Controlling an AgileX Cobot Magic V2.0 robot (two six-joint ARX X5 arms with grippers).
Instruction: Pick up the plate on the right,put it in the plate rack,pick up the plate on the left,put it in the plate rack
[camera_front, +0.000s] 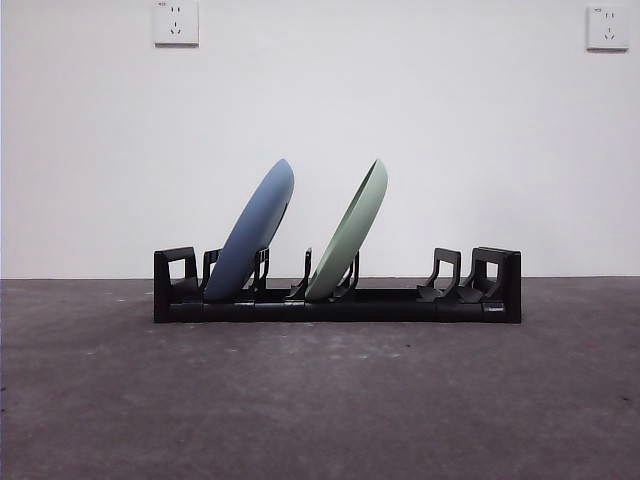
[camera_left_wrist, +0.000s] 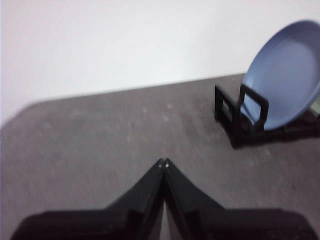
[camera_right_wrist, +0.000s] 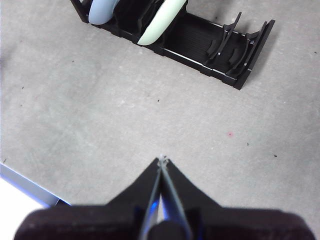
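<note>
Just ahead of the right gripper, whose fingers are pressed together on nothing, there is only bare grey tabletop. Farther out from those fingertips lies the plate rack, its long axis running crosswise to the way the fingers point, with the nearer blocky end and two vacant dividers closest to this arm. Beyond them in the same rack stands the pale green plate, and past that the blue plate.

Ahead of the left gripper, fingers likewise closed and holding nothing, more tabletop stretches away, and off to one side of the fingertips, well apart from them, the blue plate leans in the rack's end slots.

In the front view both plates are seated on edge between dividers, tilted the same way, the blue one near one end and the green one near the middle; no arm shows there.

By my reading both placements are done: no plate remains on the tabletop, and neither set of fingers has anything left to reach for. Each arm sits well clear of the rack.
</note>
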